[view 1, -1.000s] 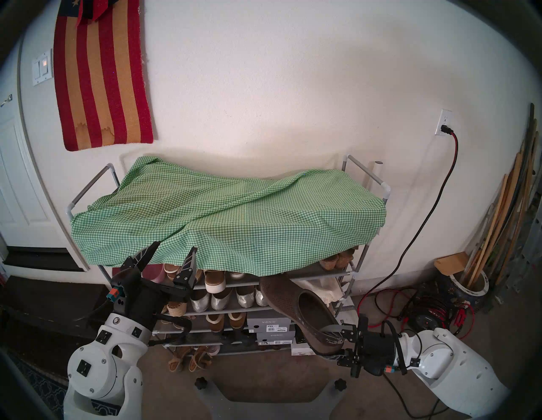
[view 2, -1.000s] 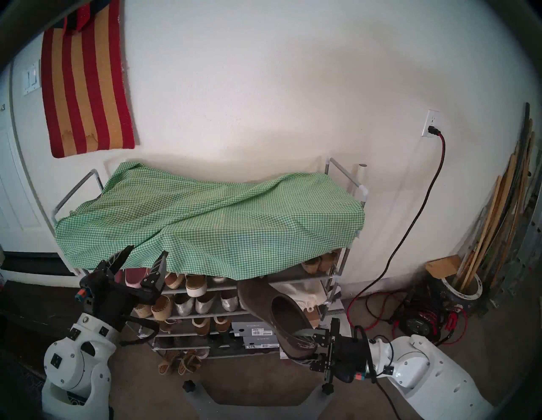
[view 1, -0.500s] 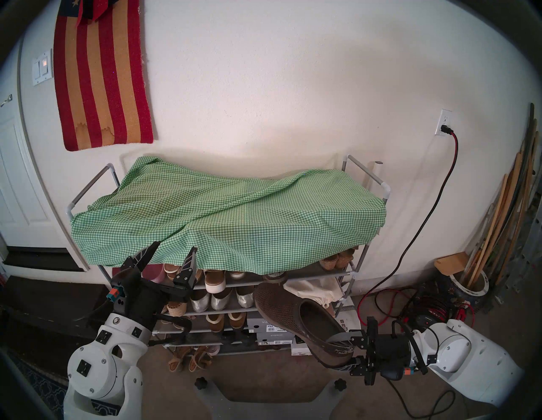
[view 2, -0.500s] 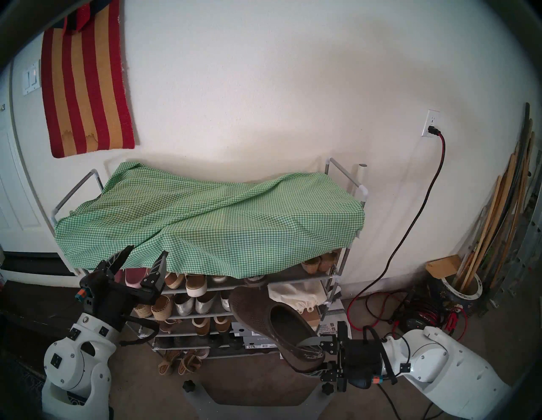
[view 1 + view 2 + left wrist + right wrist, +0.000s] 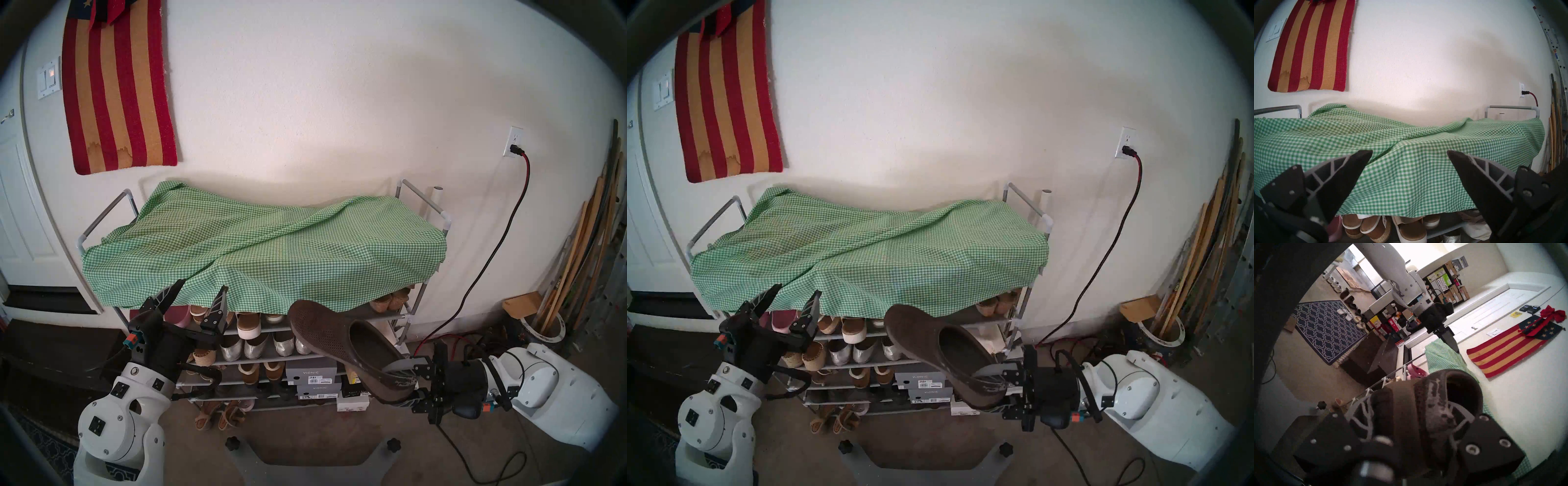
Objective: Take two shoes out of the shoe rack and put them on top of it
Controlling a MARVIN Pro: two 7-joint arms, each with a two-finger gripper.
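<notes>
While my right gripper (image 5: 405, 383) is clamping the heel of the brown clog (image 5: 342, 342) near the shoe rack (image 5: 412, 307), I am needing to raise its toe above the gingham cloth (image 5: 264, 251) overhang. My left gripper (image 5: 200, 292) is hanging released at the cloth's near left edge; cables are trailing across the floor to the right.

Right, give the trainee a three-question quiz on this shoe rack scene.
1. True or false: the right gripper is shut on the brown clog.
2. What covers the top of the shoe rack? A) towel B) green gingham cloth C) nothing
3. Fill in: the left gripper is ____.

Key: 1 true; 2 B; 3 open, and holding nothing
</notes>
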